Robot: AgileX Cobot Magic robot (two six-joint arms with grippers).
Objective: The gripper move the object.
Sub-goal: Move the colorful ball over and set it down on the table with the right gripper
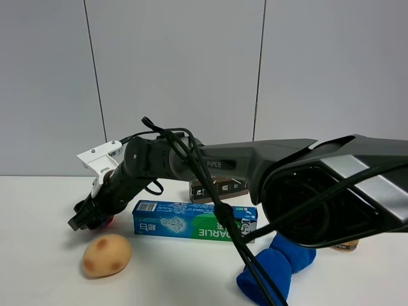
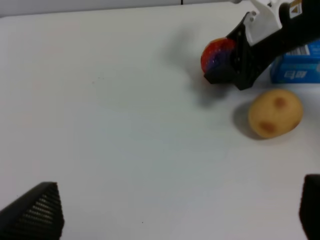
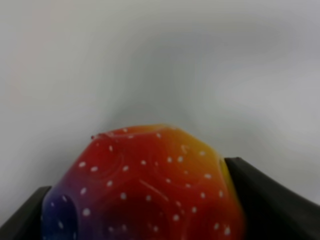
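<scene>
The ball [image 1: 106,221], mottled red, orange and blue with white dots, sits between the jaws of my right gripper [image 1: 86,218], whose arm reaches across to the left side of the white table. In the right wrist view the ball [image 3: 145,185] fills the gap and both black fingers [image 3: 270,200] press against it. The left wrist view shows the ball [image 2: 215,52] in that black claw [image 2: 226,70], low over the table; I cannot tell whether it touches. My left gripper [image 2: 172,215] is open and empty, with only its fingertips [image 2: 35,212] showing.
A tan, brown-spotted potato-like lump [image 1: 107,255] lies just in front of the ball. A blue-green toothpaste box [image 1: 194,220] lies to the right of it, a dark box [image 1: 220,189] behind. A blue rolled cloth [image 1: 275,264] lies front right.
</scene>
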